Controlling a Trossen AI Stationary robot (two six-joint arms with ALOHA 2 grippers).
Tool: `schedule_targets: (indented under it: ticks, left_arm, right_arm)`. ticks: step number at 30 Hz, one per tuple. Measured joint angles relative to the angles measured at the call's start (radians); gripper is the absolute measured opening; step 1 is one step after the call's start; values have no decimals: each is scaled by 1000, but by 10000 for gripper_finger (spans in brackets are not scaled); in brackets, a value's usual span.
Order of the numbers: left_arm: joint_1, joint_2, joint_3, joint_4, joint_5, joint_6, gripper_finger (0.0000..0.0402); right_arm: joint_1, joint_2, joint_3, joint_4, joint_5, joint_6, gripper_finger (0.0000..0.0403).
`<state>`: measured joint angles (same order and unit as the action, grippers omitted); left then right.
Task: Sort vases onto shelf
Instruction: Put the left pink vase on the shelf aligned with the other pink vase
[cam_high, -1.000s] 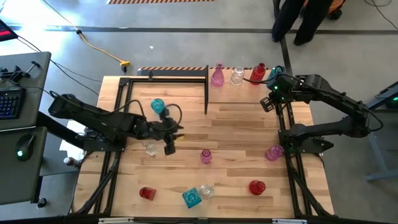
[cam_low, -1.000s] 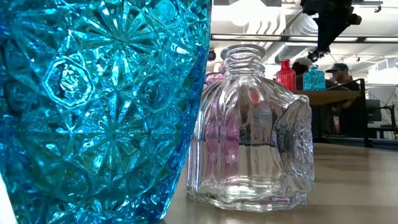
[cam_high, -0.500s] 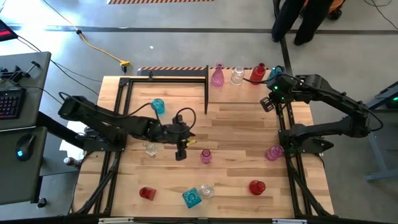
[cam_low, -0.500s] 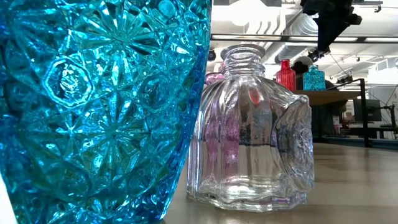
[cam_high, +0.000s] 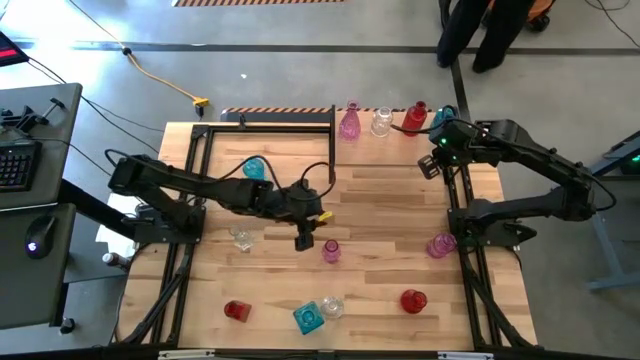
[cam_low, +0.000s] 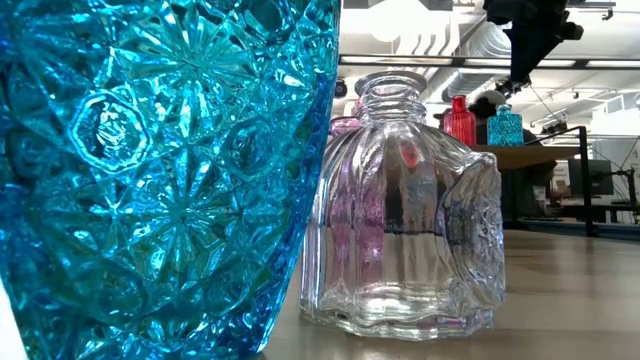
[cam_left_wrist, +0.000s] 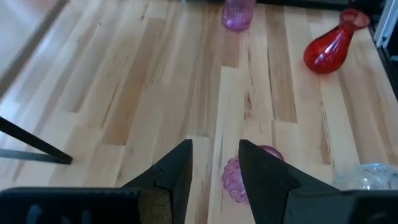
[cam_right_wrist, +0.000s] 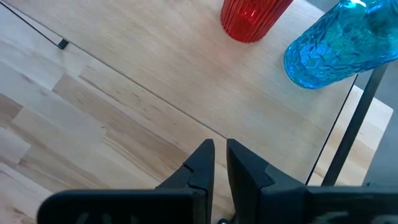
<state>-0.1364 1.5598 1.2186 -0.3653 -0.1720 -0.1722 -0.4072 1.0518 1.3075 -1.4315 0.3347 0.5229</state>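
The left claw (cam_high: 304, 241) hangs over the middle of the light-wood surface (cam_high: 390, 210), its two dark fingers (cam_left_wrist: 177, 174) spread apart and holding nothing. Just beside it stands a small pink glass vase (cam_high: 331, 251), which in the left wrist view sits close against one fingertip. The right claw (cam_high: 432, 166) waits near the raised light-wood shelf with black posts (cam_high: 400, 135) at the far edge, fingers nearly pressed together and empty. On that shelf stand a pink bottle-like vase (cam_high: 349, 122), a clear vase (cam_high: 381, 122), a red vase (cam_high: 416, 116) and a teal vase (cam_high: 444, 115). More vases dot the surface: a teal one (cam_high: 254, 169), a clear one (cam_high: 241, 238), a squat red one (cam_high: 236, 310), a faceted teal one (cam_high: 308, 318) and a red one (cam_high: 413, 300).
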Motion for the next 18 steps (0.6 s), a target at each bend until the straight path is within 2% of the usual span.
schedule_targets:
  ticks: [5,11,18]
  left_arm:
    - [1,46,0,-8,12,1,121]
    - [0,103,0,7,81,1,121]
    - [-1,136,0,5,86,1,121]
  right_arm:
    - [0,0,0,0,-2,18,30]
    - [0,0,0,0,12,23,30]
    - [0,0,0,0,29,37,30]
